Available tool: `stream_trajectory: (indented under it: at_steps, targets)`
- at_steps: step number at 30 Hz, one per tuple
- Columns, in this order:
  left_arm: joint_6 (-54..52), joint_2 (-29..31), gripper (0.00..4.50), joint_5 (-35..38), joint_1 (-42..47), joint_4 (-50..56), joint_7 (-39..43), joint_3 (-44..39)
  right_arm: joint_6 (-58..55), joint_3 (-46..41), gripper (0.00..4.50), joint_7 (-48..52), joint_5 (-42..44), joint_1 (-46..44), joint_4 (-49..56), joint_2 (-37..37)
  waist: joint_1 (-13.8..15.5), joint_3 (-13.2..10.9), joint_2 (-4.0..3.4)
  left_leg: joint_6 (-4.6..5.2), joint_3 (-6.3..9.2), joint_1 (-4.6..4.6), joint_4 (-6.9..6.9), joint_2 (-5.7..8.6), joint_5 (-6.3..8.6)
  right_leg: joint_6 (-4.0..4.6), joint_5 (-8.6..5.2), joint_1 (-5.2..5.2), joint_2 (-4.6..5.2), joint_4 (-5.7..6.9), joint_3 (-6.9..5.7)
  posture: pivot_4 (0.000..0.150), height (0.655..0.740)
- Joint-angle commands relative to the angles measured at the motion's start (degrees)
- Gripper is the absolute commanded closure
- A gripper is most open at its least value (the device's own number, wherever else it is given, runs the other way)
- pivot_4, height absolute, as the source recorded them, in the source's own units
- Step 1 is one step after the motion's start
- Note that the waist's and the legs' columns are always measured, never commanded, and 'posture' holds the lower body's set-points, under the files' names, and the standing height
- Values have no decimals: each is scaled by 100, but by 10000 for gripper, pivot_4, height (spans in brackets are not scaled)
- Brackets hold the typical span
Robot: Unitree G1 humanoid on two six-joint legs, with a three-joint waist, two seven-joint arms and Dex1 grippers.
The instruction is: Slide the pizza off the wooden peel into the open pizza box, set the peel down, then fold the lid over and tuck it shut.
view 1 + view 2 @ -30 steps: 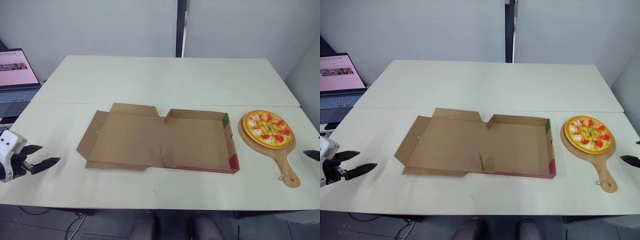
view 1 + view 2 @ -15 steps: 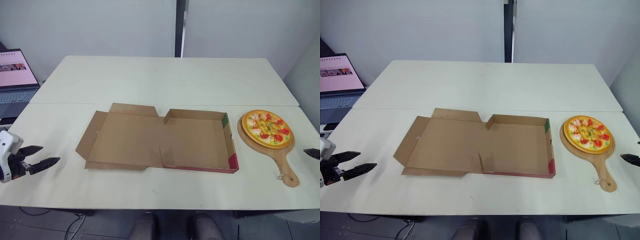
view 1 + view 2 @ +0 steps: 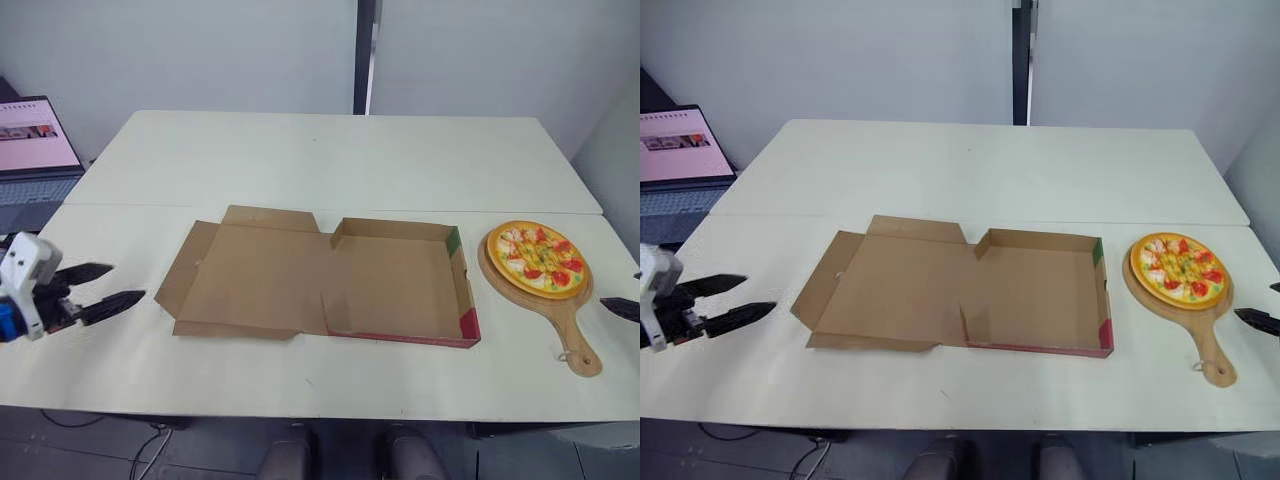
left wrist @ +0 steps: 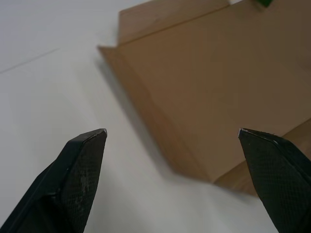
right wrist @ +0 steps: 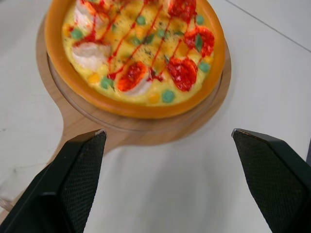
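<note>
i am looking down at the pale table (image 3: 330, 160), where the pizza box (image 3: 390, 285) is lying open near the front edge. its tray is sitting on the right with low walls standing up, and red and green print is showing on the right wall. the lid (image 3: 255, 275) is lying flat to the left of the tray, with its side flaps spread out on the tabletop. the pizza (image 3: 536, 258) is resting on the round head of the wooden peel (image 3: 575, 340), just to the right of the box and apart from it. the peel's handle is pointing toward the front edge of the table. the left gripper (image 3: 128, 281) is hovering over the left part of the table and pointing at the lid's left flap, near it but not touching. its two black fingers are spread wide and are gripping nothing. the right gripper (image 5: 167, 131) is sitting at the far right, beside the peel's handle and apart from it. in the right wrist view its fingers are standing wide apart and empty, with the pizza and the peel's head lying ahead between them. a laptop (image 3: 35, 150) is sitting open off the table's far left corner, its screen glowing.
</note>
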State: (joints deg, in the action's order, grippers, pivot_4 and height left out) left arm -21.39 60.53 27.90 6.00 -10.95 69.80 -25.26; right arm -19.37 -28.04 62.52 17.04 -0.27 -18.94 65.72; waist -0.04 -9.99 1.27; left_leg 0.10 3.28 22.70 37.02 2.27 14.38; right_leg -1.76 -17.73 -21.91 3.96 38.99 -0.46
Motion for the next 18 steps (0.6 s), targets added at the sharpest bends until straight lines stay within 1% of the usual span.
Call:
stream_trajectory:
  at_steps: [1, 3, 5, 7, 10, 13, 18]
  targets:
    - [-398, 84, 0, 319, 258, 851, 113, 217, -116, -557, 533, -46, 167, 341, 545, -93, 5, 0, -1, 0, 0, 0, 0, 1, 0, 0, 0, 2, 0, 0, 0, 1500, 7400]
    - [-723, 77, 0, 544, 633, 1342, 163, 524, -317, -849, 533, -95, 266, 700, 1021, -291, 0, 0, -1, 0, 0, 0, -1, 2, 0, 0, 0, 3, -1, 0, 0, 1500, 7400]
    - [-770, 96, 0, 534, 1014, 1744, 327, 985, -519, -1076, 533, -199, 355, 1032, 1557, -523, -4, 0, -1, 0, 4, -1, 1, 1, 0, 0, 0, 7, -8, 1, -2, 1500, 7400]
    - [-907, -70, 0, 634, 1574, 2021, 453, 1480, -867, -1252, 533, -367, 508, 1378, 2303, -814, -2, 0, -1, 0, 5, -6, 1, 1, 0, 0, 0, 14, -9, 0, -2, 1500, 7400]
    - [-1162, -369, 0, 840, 2225, 2209, 534, 1924, -1410, -1355, 533, -663, 659, 1684, 3156, -1126, 0, 1, -3, 0, 7, -9, 6, 1, 0, -5, 2, 21, -20, 1, 1, 1500, 7400]
    - [-1459, -618, 0, 1070, 2656, 2432, 549, 2207, -1873, -1369, 533, -983, 792, 1727, 3624, -1331, -56, 1, -2, 0, 1, -15, 6, -3, 0, -6, 3, 23, -28, 1, 6, 1500, 7400]
    - [-1800, -1000, 0, 1305, 3196, 2737, 472, 2521, -2290, -1175, 533, -1630, 646, 1601, 3843, -1536, -48, 0, 0, 0, 6, -15, 7, -5, -1, -6, 3, 25, -43, 1, 9, 1500, 7400]
